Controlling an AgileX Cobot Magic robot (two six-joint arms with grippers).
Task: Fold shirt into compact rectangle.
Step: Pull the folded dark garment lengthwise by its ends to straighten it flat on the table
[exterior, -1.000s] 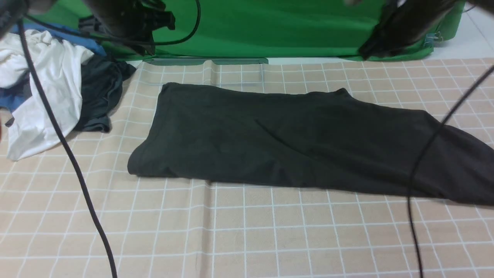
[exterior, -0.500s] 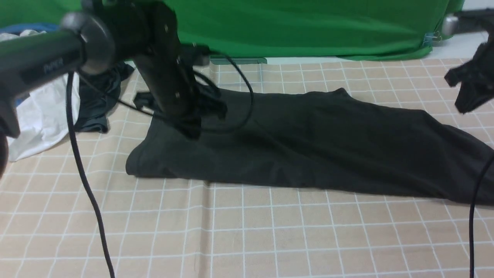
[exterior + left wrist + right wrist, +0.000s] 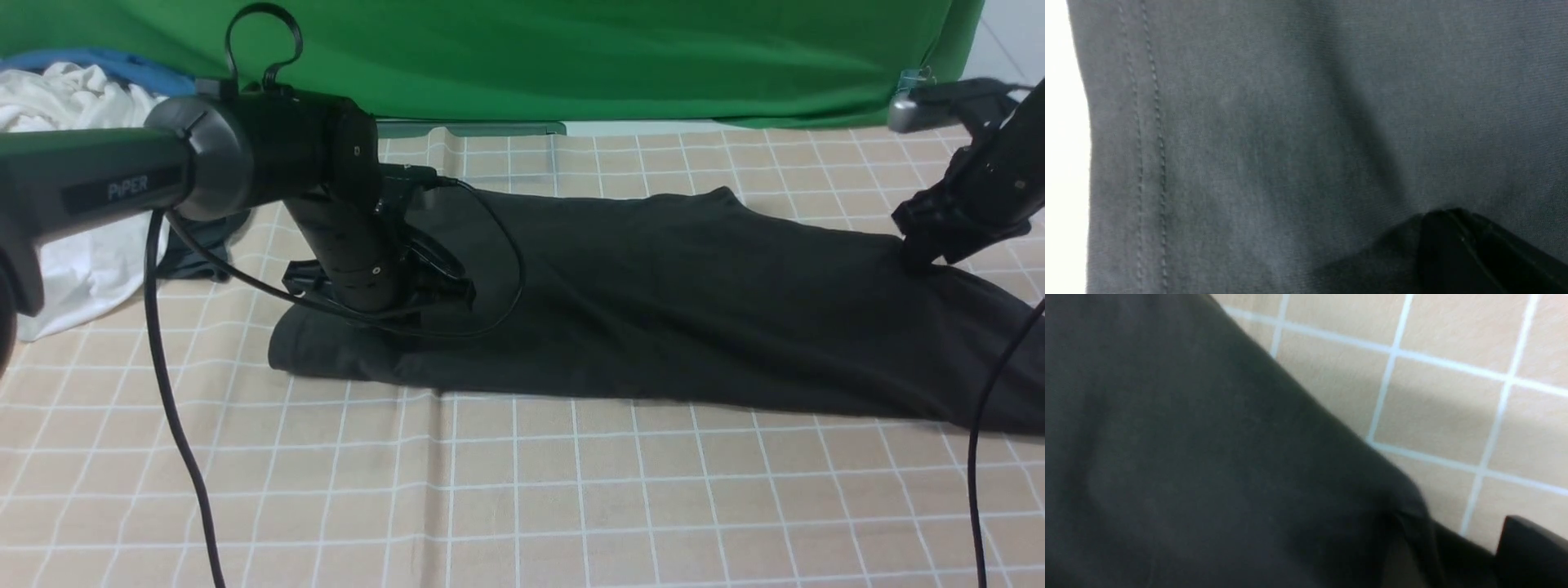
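The black shirt (image 3: 653, 294) lies as a long folded band across the checked tablecloth (image 3: 522, 490); its print and neck label are hidden. My left gripper (image 3: 424, 298) is down on the shirt's left end. In the left wrist view the left gripper (image 3: 1447, 216) looks shut, its tips against the fabric (image 3: 1249, 143) near the stitched hem. My right gripper (image 3: 918, 257) sits at the shirt's far right edge. In the right wrist view the right gripper (image 3: 1457, 555) is open, with the shirt's edge (image 3: 1188, 457) running in beside one finger (image 3: 1535, 551).
A white garment (image 3: 90, 204) and a dark grey-green garment (image 3: 192, 261) are piled at the left, behind my left arm. A green backdrop (image 3: 612, 57) closes the far side. Black cables (image 3: 175, 425) hang down at the left and a cable (image 3: 976, 457) at the right.
Both arms have come down from the top of the view onto the shirt, the left onto its left end, the right onto its far right edge. The shirt has barely shifted.
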